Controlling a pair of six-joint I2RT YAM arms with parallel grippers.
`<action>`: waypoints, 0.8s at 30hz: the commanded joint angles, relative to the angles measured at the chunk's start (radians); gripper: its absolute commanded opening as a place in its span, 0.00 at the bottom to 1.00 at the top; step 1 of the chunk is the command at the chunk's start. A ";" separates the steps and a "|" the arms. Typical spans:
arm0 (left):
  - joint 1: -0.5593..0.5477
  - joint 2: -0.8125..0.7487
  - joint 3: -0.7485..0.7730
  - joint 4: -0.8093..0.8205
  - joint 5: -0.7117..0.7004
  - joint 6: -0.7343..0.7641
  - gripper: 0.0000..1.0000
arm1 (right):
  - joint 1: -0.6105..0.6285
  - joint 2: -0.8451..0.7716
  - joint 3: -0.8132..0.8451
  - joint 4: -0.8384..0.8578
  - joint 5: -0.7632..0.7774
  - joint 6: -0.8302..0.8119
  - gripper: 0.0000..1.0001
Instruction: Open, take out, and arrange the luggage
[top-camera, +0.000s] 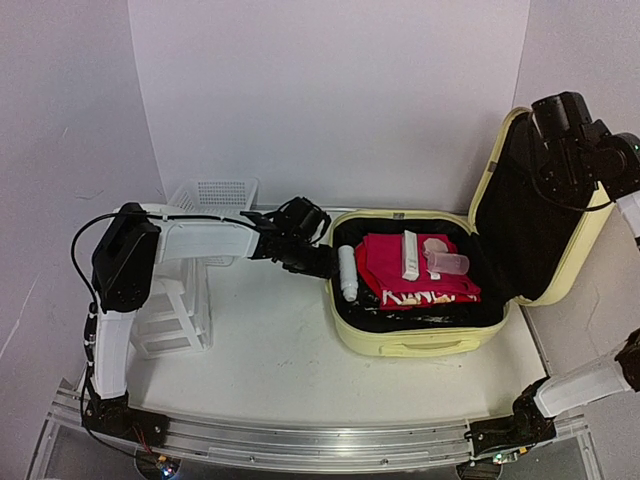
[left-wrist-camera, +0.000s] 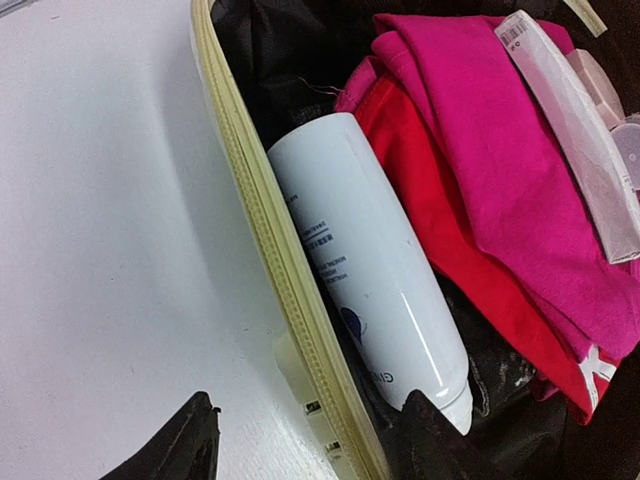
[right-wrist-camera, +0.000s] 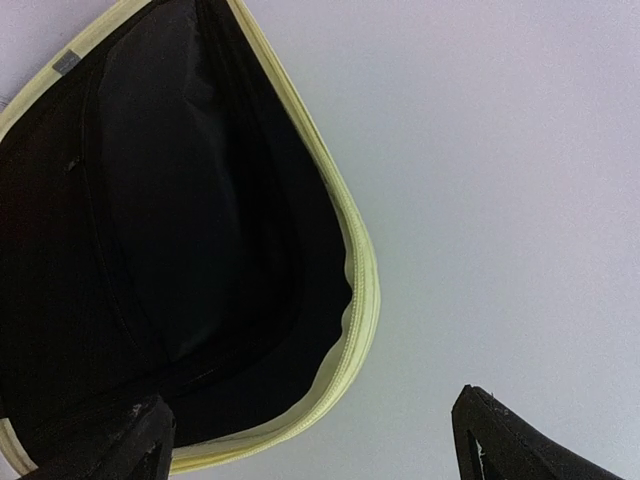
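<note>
The pale-yellow luggage (top-camera: 420, 345) lies open on the table, its black-lined lid (top-camera: 520, 220) standing up at the right. Inside lie a white bottle (top-camera: 347, 272) along the left wall, folded pink and red clothes (top-camera: 385, 262), a slim white box (top-camera: 410, 255) and a small clear bottle (top-camera: 447, 262). My left gripper (top-camera: 318, 262) is open and straddles the left rim (left-wrist-camera: 265, 240): one finger is outside and one is inside by the cap of the white bottle (left-wrist-camera: 370, 270). My right gripper (top-camera: 548, 150) is open at the lid's top corner, with the lid's rim (right-wrist-camera: 355, 300) between its fingertips (right-wrist-camera: 150, 440).
A white mesh basket (top-camera: 215, 192) stands at the back left. A white drawer unit (top-camera: 175, 315) stands under my left arm. White walls close in the back and both sides. An aluminium rail (top-camera: 320, 440) runs along the near edge.
</note>
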 joint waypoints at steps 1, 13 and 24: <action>0.037 -0.003 -0.045 -0.209 -0.062 0.051 0.62 | -0.004 -0.024 -0.050 0.016 -0.063 0.063 0.98; 0.041 -0.098 -0.027 -0.212 0.076 0.107 0.81 | -0.004 -0.074 -0.137 -0.106 -1.020 0.578 0.98; 0.085 -0.449 -0.049 -0.127 0.340 0.189 1.00 | -0.003 0.026 -0.589 0.205 -1.472 0.750 0.98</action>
